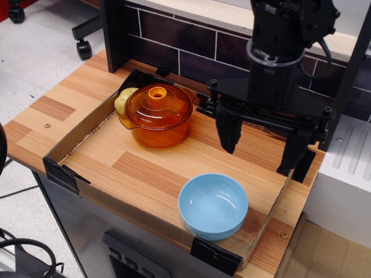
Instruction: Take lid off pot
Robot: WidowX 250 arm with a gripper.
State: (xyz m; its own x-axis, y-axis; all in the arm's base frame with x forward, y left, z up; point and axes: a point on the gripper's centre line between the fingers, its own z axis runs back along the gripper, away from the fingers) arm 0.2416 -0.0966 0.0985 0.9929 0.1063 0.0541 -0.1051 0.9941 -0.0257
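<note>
Observation.image view: lid (158, 104) sat closed on pot (156, 124) at 11 o'clock on the wooden bench (145, 168), inside a low cardboard wall (75, 136). Hand (264, 147) hung at 3 o'clock of the pot, well apart, fingers spread wide, holding nothing. Yellowish item (123, 98) touched the pot at 9 o'clock. Light blue bowl (213, 205) at 5 o'clock, empty.

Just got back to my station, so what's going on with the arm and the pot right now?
The gripper hangs open above the wooden table, to the right of the pot, holding nothing. The lid sits on the pot, untouched. A yellowish object lies behind the pot, and a blue bowl stands near the front edge.
</note>
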